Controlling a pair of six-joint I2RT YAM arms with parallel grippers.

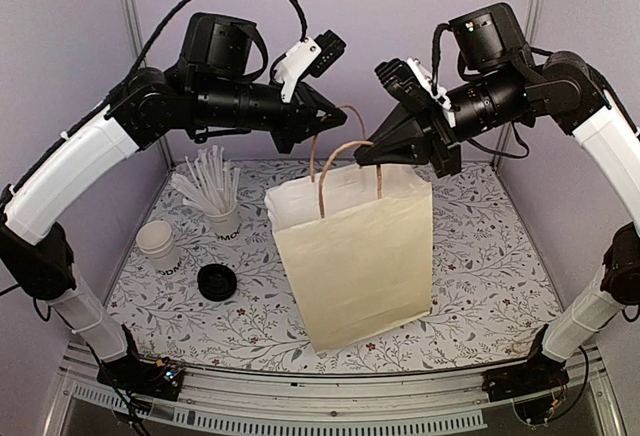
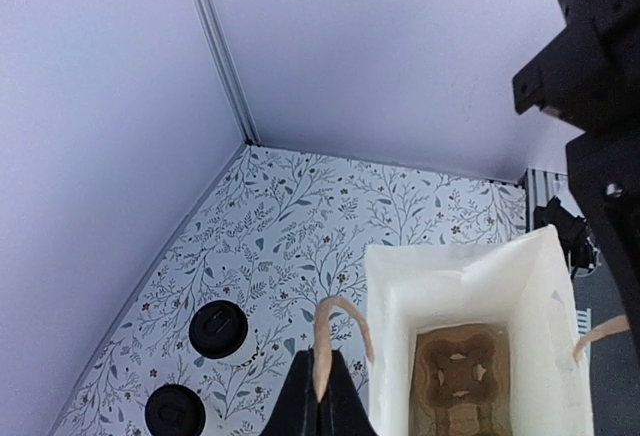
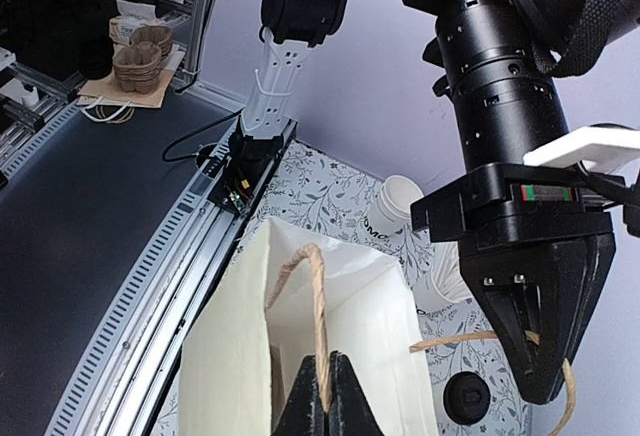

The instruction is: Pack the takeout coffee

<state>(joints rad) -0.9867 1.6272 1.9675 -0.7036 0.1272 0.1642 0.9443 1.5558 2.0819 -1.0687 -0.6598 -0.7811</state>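
From above, the left gripper [image 1: 319,119] and right gripper [image 1: 373,152] each have jaws clamped on the handles [image 1: 322,181] of the paper bag [image 1: 355,256]. Left wrist: black lids lie on the worktop [image 2: 300,216] at the bag's 9 o'clock. Right wrist: the bag's mouth gapes.

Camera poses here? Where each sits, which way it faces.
Top external: above, behind the robot, down onto the paper bag; left arm, right arm show.
Left wrist: on left end effector, down into the bag; right arm at right.
Right wrist: on right end effector, facing the left arm.
All three share the bag.
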